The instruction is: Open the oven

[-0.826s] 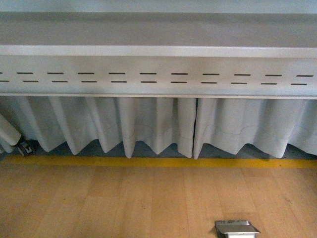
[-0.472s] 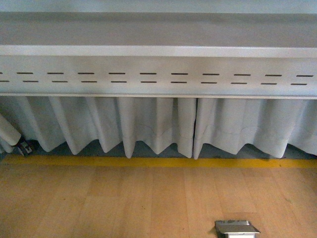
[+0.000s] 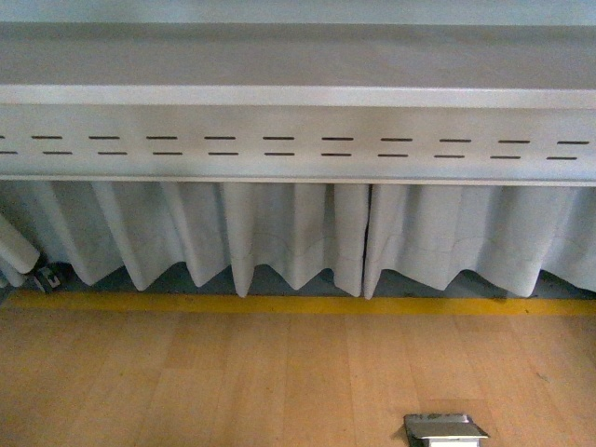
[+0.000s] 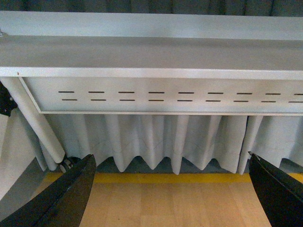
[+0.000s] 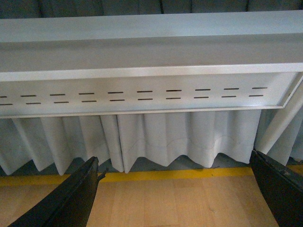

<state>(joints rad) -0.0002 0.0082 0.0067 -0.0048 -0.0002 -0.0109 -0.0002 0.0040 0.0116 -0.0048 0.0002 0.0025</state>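
Ahead of both arms stands a grey tabletop [image 3: 298, 58] with a slotted panel [image 3: 298, 144] beneath it, a white curtain [image 3: 279, 233] lower down, and a yellow line [image 3: 279, 304] on the wooden floor [image 3: 186, 382]; the oven shows in no view, so its direction, its long axis and the nearer arm cannot be told; the left claw [image 4: 170, 161] and right claw [image 5: 173, 158] both hang with fingers wide apart, gripping nothing; bringing the oven into view likely comes first.
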